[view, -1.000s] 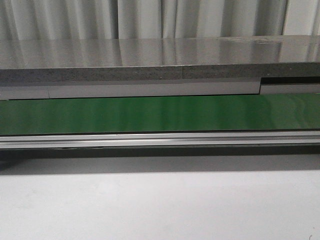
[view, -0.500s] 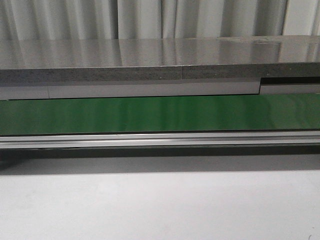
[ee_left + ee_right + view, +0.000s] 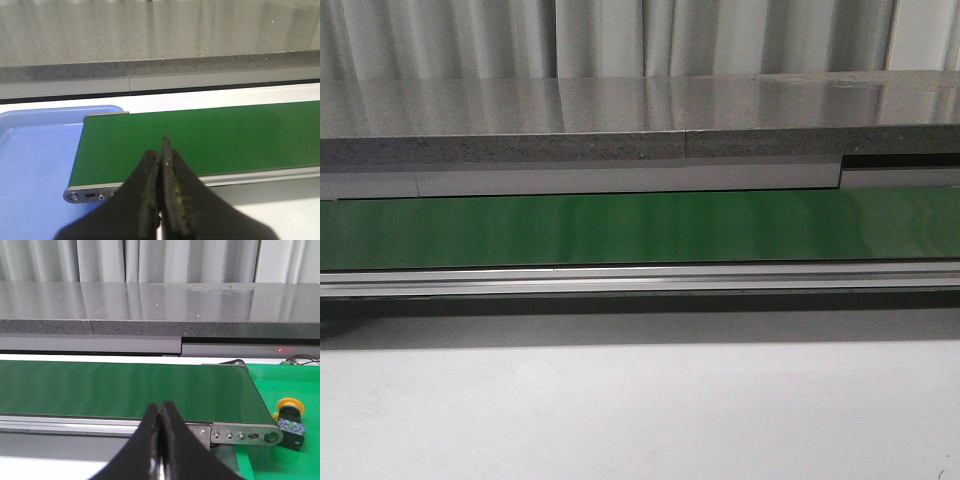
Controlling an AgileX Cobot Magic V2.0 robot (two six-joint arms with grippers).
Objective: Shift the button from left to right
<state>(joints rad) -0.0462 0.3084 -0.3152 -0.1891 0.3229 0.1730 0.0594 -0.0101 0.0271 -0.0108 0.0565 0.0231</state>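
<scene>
Button [image 3: 290, 421]: yellow disc head on black body, seen in right wrist view only; sits on a green mat [image 3: 280, 460] just beside the belt's end roller bracket [image 3: 245, 435]. Looks tipped on its side, but small in frame, can't be sure.
Left gripper [image 3: 162, 150]: jaws pressed together, nothing betw. them; hangs over near edge of green conveyor belt [image 3: 210, 140].
Right gripper [image 3: 160, 412]: jaws closed flat, holding nothing; over belt's near rail, well apart from button.
Blue tray [image 3: 35, 165]: at the belt's other end, in left wrist view.
Front view: belt, alu rail [image 3: 640, 278], grey counter [image 3: 620, 120] behind; no arms or button seen there.
</scene>
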